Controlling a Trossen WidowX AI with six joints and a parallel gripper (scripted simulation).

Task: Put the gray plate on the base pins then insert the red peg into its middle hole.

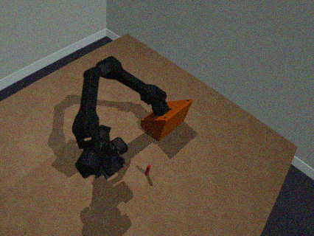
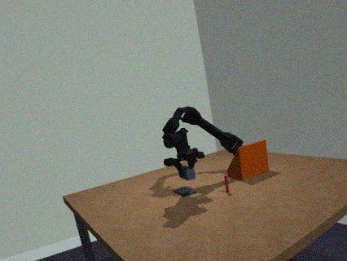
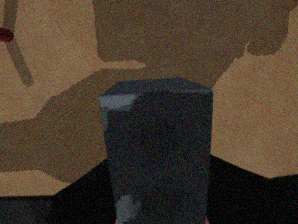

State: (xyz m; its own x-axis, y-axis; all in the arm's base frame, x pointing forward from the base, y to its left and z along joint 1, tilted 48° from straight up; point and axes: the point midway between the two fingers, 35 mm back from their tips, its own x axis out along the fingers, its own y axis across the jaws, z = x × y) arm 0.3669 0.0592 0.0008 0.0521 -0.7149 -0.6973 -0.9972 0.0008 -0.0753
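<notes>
The gripper (image 2: 186,164) (image 3: 154,154) is clamped on the gray plate (image 2: 187,173) (image 3: 159,145), a smooth blue-gray slab with straight edges, held in the air. Below it on the table lies the base (image 2: 184,191), dark and low, apart from the plate. Near it, the red peg (image 1: 147,169) (image 2: 226,184) (image 3: 6,34), a slim cylinder, stands upright on the grainy brown table (image 1: 221,147) (image 2: 244,220) (image 3: 255,120). Farther out, the matte black arm (image 1: 89,96) (image 2: 212,130) rises from an orange wedge (image 1: 177,114) (image 2: 254,160). From the top, the arm hides plate and base; the wrist view cuts off the peg, and the base's pins are too small to tell.
</notes>
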